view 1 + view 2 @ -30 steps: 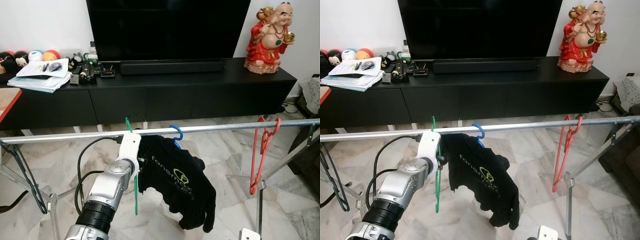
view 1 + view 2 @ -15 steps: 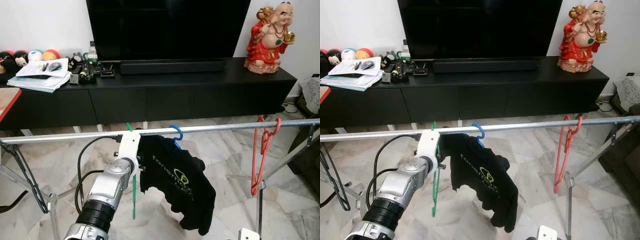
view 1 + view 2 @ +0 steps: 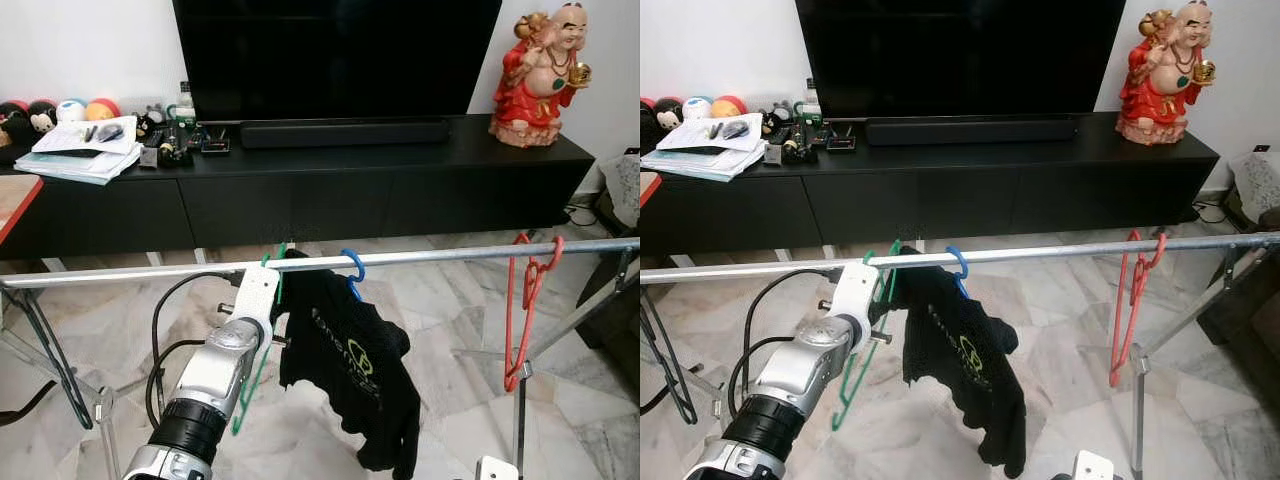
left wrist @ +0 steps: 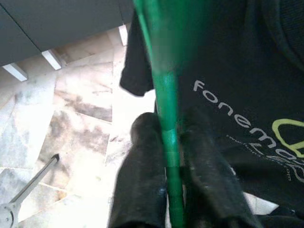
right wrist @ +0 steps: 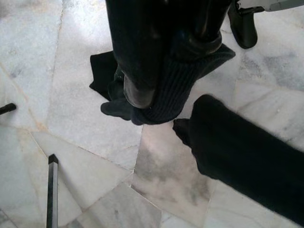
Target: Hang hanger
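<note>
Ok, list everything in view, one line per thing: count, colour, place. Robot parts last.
Green hanger: one, green, hook at the rail, held by the left gripper.
Blue hanger: one, blue, hooked on the rail, carrying the T-shirt.
T-shirt: one, black with pale lettering, hanging mid-rail.
Red hanger: one, red, on the rail's right part.
Rail: one, silver, across the foreground.
TV: one, black, on the cabinet.
Soundbar: one, black, under the TV.
Cabinet: one, black, along the wall.
Figurine: one, red and gold, cabinet's right end.
Papers: a stack, white, cabinet's left end.
Left gripper: jaws shut on the green hanger.
Right gripper: low over the marble floor.
</note>
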Tool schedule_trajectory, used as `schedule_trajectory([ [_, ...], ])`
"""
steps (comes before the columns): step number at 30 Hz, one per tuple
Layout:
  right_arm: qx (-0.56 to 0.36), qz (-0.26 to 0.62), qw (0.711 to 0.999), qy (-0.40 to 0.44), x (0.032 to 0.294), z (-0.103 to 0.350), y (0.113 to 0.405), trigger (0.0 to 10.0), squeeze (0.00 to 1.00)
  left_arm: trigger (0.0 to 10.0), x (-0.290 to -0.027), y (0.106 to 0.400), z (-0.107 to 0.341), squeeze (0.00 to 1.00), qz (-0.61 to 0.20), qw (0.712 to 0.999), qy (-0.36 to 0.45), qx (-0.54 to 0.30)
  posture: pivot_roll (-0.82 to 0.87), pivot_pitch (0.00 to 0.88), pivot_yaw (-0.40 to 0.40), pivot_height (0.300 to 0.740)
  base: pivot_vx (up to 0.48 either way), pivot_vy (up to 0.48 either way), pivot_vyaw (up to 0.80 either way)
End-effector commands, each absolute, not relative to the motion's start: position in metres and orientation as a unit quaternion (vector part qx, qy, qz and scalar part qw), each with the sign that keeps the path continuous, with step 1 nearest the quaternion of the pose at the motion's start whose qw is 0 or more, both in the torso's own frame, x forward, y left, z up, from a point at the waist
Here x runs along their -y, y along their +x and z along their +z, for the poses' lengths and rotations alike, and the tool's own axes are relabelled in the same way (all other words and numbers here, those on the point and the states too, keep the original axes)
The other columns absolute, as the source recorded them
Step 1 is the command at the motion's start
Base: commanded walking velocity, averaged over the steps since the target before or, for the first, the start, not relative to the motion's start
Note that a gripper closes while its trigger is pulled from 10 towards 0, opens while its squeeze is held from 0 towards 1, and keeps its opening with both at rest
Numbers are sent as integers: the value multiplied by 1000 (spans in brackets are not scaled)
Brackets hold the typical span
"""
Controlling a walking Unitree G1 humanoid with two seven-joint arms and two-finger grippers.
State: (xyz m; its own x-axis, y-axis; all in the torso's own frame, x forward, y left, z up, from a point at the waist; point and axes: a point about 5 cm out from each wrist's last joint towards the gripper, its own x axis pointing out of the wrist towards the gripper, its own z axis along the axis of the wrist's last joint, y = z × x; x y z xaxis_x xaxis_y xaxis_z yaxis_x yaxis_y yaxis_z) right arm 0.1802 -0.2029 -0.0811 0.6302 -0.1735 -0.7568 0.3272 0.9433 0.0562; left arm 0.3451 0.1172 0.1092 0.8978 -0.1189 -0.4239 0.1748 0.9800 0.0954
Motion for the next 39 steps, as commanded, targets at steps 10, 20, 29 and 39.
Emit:
schedule_trajectory([
  [10, -411, -138, 896, 96, 202, -82, 179, 10000, 0, 0, -123, 343, 119, 0, -80, 979, 87, -164, 78, 50, -39, 740, 0, 0, 0],
  [20, -410, -138, 896, 96, 202, -82, 178, 10000, 0, 0, -150, 316, 131, 0, -75, 989, 93, -90, 84, 52, -35, 740, 0, 0, 0],
  [29, -410, -137, 897, 95, 202, -82, 179, 10000, 0, 1647, -172, 290, 103, 0, -109, 970, 182, -120, 82, 43, -28, 740, 0, 0, 0],
  [39, -413, -134, 896, 93, 201, -83, 178, 10000, 0, 10000, -204, 253, 1, 0, -92, 934, 142, -315, 71, 26, -18, 740, 0, 0, 0],
])
